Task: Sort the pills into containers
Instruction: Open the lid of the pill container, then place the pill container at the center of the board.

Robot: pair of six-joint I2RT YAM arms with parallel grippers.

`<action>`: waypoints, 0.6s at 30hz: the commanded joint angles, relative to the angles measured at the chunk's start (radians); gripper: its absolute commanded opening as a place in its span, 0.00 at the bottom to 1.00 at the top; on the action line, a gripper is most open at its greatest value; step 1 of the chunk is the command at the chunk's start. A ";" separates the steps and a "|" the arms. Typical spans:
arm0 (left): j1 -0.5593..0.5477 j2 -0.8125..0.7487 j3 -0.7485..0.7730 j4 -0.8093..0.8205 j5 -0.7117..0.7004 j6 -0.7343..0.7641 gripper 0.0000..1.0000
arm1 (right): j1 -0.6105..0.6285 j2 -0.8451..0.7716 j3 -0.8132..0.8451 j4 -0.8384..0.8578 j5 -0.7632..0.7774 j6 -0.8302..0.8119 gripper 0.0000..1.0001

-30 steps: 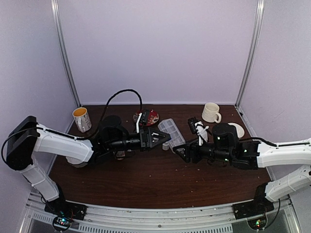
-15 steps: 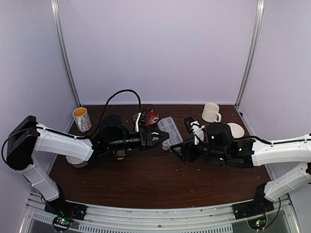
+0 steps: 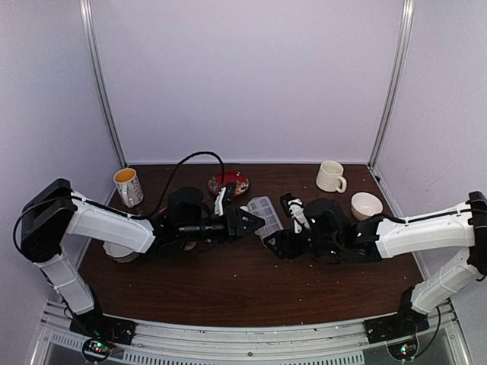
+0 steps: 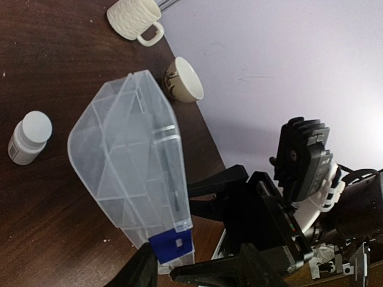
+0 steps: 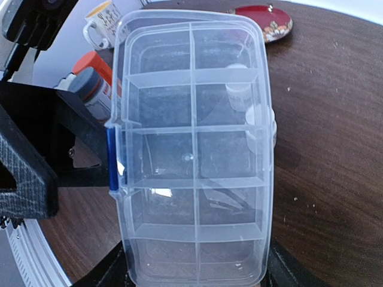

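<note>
Above the middle of the desk [image 3: 228, 289], the clear organizer box [image 5: 191, 149] sits clamped at one end in the right gripper [image 5: 197, 263], while the left gripper [image 4: 194, 251] has its jaws around the blue latch [image 4: 172, 245], though I cannot tell whether they pinch it

The organizer box [image 5: 191, 149] is clear with a blue latch [image 5: 112, 161]. The surface [image 3: 228, 281] is dark brown, the plate [image 3: 229, 182] red with a pattern.
</note>
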 commanded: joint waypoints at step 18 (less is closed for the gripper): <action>-0.035 0.245 0.024 0.291 0.095 -0.104 0.42 | -0.001 0.207 -0.044 -0.065 0.064 0.120 0.64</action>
